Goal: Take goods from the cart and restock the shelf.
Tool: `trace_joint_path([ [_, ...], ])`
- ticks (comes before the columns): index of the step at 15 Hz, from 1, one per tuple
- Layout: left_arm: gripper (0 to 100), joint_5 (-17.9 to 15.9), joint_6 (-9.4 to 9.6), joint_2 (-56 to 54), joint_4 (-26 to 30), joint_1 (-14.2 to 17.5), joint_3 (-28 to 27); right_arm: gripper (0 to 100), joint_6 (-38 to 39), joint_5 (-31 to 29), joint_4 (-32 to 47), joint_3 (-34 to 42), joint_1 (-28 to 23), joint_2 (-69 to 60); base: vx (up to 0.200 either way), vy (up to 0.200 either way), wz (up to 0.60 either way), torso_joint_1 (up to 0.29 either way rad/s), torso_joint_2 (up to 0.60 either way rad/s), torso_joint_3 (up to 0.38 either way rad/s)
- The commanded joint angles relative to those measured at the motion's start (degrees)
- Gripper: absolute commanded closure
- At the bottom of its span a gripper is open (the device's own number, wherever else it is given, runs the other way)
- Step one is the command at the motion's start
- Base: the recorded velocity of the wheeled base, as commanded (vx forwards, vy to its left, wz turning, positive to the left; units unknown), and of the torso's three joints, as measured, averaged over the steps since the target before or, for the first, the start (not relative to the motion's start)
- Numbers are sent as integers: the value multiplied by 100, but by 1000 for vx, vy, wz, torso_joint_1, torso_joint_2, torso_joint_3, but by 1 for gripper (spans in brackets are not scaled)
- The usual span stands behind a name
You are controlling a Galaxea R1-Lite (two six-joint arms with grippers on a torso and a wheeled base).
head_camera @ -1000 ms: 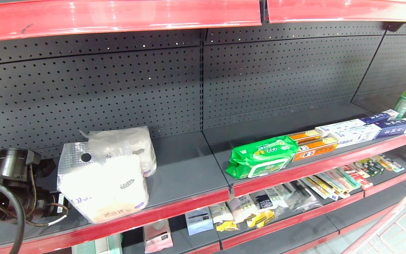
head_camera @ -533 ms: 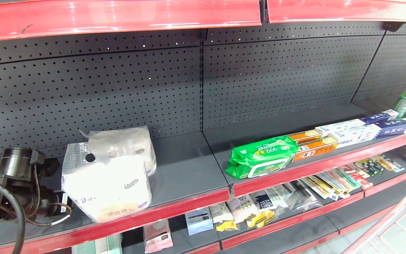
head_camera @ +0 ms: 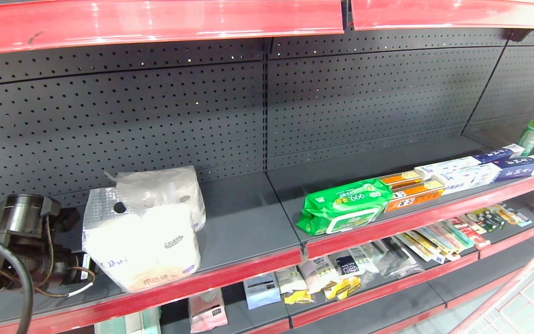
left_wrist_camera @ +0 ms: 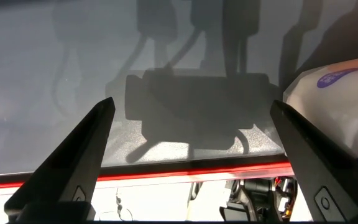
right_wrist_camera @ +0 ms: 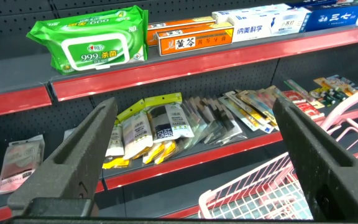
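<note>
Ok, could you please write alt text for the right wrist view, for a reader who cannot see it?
The right gripper, open, faces a red-edged shelf holding a green pack of wipes, orange boxes and toothpaste boxes. Beneath it, small packets lie on a lower shelf, and a pink wire cart is nearer the camera.

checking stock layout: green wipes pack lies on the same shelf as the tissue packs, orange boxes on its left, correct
Not quite. The green wipes pack lies on the same shelf as the tissue packs, but the orange boxes are on its right, not its left; the head view shows it.
</note>
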Motion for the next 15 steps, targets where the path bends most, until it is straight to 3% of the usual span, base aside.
trace_joint_path([
  [1,0,-1,2,-7,-3,-47,1,0,-2,0,-1,1,1,7,0,0,0,0,0,0],
  [15,0,8,-51,-50,-12,-117,10,0,-2,0,-1,1,1,7,0,0,0,0,0,0],
])
